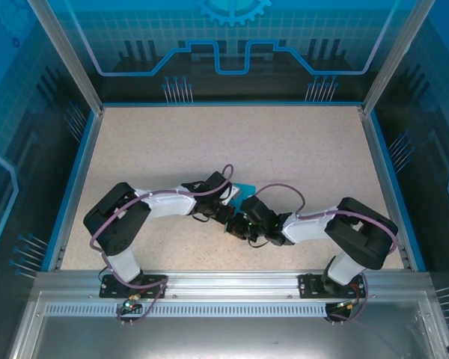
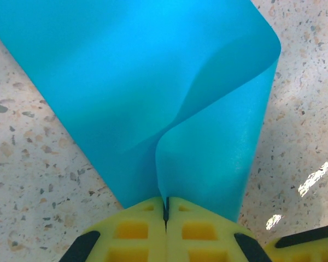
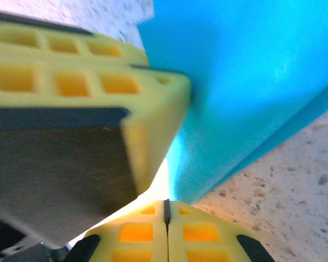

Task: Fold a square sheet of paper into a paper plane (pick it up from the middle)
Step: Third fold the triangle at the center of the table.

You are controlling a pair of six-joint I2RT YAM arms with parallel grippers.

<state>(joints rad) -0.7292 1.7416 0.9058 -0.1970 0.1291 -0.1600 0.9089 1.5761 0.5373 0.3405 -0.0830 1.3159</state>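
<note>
Flimsiness marks the thin cyan-blue square sheet of paper [image 2: 126, 65], curling limply; left gripper [image 2: 165, 210] alone clamps its six-o'clock edge.

thing: sheet of paper [image 2: 153, 82] | look: thin, plain, bright cyan-blue | state: partly folded, one flap curled up and over the flat part in a soft bend, without a pressed crease | place: lay on the speckled table [image 2: 33, 180], near its middle
</note>
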